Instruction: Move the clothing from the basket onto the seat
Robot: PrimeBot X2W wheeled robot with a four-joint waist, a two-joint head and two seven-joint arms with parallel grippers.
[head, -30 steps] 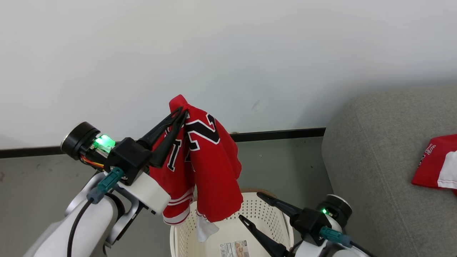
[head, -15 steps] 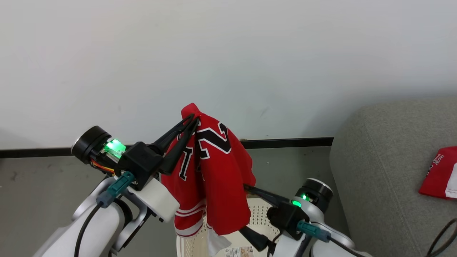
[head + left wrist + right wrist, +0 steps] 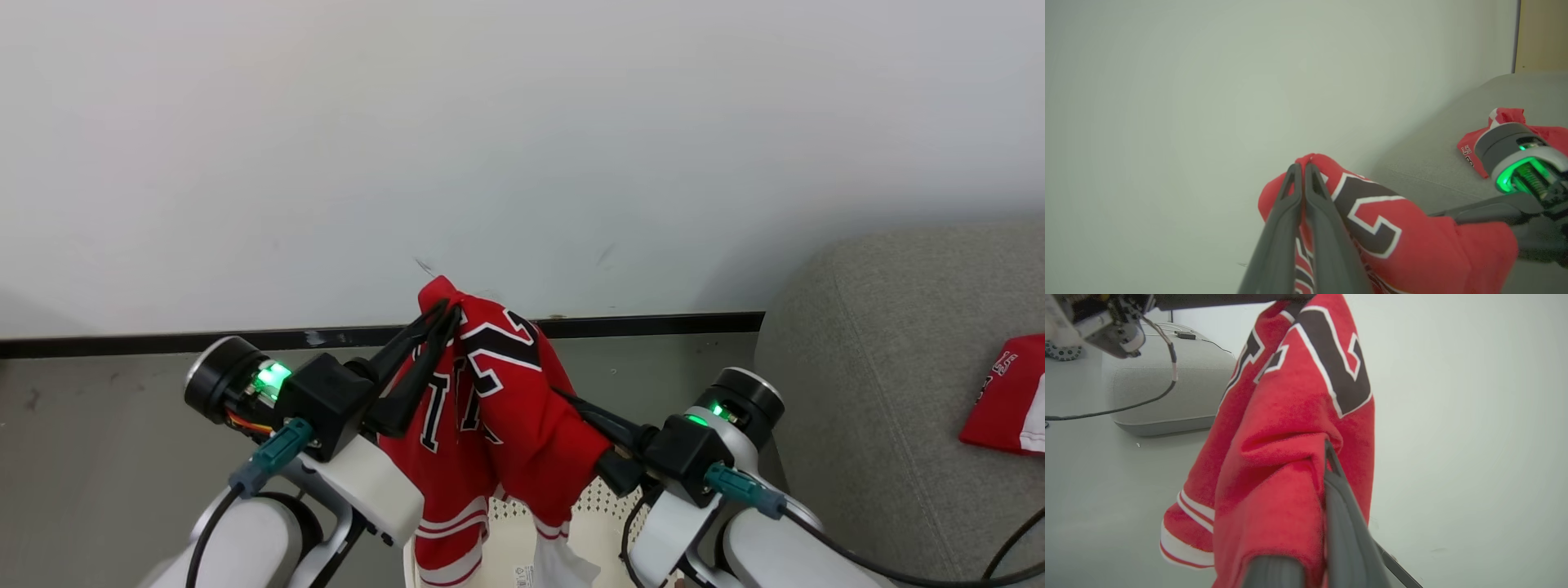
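One jersey (image 3: 506, 425), pinched by left tool (image 3: 449, 309), drapes right tool (image 3: 581, 425) above basket (image 3: 600, 502).

Holds the left gripper (image 3: 447, 312) up high, fingers squeezed tight on the jersey (image 3: 522, 412). Pokes the right gripper (image 3: 584, 415) in lower, probably squeezed on it too.

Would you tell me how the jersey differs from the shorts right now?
The jersey hangs in the air, pinched by the left pincer and the right pincer; the shorts lie on the seat. The jersey shows large black, white-edged characters; the shorts show a white panel and small print. Both are red with white trim.
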